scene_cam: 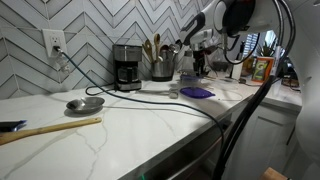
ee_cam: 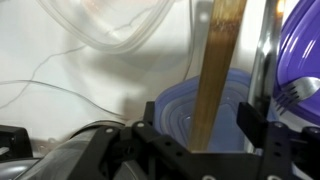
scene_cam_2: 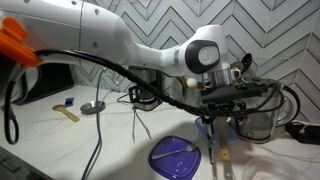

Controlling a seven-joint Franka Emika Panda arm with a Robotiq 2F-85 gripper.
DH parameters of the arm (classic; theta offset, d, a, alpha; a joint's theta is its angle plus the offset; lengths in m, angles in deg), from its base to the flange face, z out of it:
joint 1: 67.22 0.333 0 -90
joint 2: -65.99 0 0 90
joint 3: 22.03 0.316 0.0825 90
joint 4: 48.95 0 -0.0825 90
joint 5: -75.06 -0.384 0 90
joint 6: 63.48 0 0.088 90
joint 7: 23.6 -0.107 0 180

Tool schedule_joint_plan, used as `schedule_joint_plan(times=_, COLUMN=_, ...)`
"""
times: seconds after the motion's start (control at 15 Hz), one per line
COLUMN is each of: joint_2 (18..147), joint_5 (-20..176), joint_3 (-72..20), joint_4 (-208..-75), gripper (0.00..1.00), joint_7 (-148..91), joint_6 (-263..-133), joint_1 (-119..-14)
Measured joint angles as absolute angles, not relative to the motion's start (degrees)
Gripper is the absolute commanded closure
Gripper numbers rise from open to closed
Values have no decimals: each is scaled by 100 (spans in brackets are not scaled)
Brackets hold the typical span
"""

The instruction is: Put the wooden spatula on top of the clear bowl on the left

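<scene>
My gripper (ee_cam: 200, 140) is open around the wooden spatula (ee_cam: 215, 70), which runs straight out from between the jaws. In an exterior view the gripper (scene_cam_2: 217, 120) points down and the spatula (scene_cam_2: 223, 155) shows below it. The clear bowl (ee_cam: 240, 110), bluish-tinted, lies directly under the spatula in the wrist view. I cannot tell whether the spatula touches the bowl. The arm's hand also shows at the back of the counter (scene_cam: 196, 62).
A purple plate (scene_cam_2: 178, 157) (scene_cam: 197, 92) with a fork lies beside the bowl. A grey metal bowl (scene_cam: 85, 103), a long pale stick (scene_cam: 50, 130), a coffee maker (scene_cam: 127, 65), a utensil holder (scene_cam: 160, 65) and a loose black cable (scene_cam: 150, 100) share the counter. A clear jug (scene_cam_2: 255, 122) stands close to the gripper.
</scene>
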State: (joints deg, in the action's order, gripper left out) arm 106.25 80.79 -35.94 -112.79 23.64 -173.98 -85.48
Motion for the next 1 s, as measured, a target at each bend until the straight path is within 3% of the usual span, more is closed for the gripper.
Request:
schedule_joint_plan(times=0.27, joint_2=10597, joint_5=8078, joint_3=-3599, joint_4=-11179, gripper=30, joint_7=2358, joint_6=-17398, joint_1=-8551)
schedule_joint_plan(times=0.53, joint_2=10528, joint_5=8069, joint_3=-3604, joint_4=-11150, gripper=12, joint_7=2291, joint_6=-17397, joint_1=-8551)
schedule_joint_plan(times=0.67, joint_2=10430, joint_5=8052, joint_3=-3598, joint_4=-11196, gripper=11, joint_7=2273, joint_6=-17372, joint_1=-8541)
schedule_joint_plan(times=0.73, joint_2=10366, joint_5=8040, joint_3=-3589, joint_4=-11242, gripper=3, joint_7=2258, joint_6=-17352, joint_1=-8534)
schedule_joint_plan(times=1.0, joint_2=9946, joint_5=7969, joint_3=-3554, joint_4=-11682, gripper=0, joint_7=2174, joint_6=-17287, joint_1=-8470)
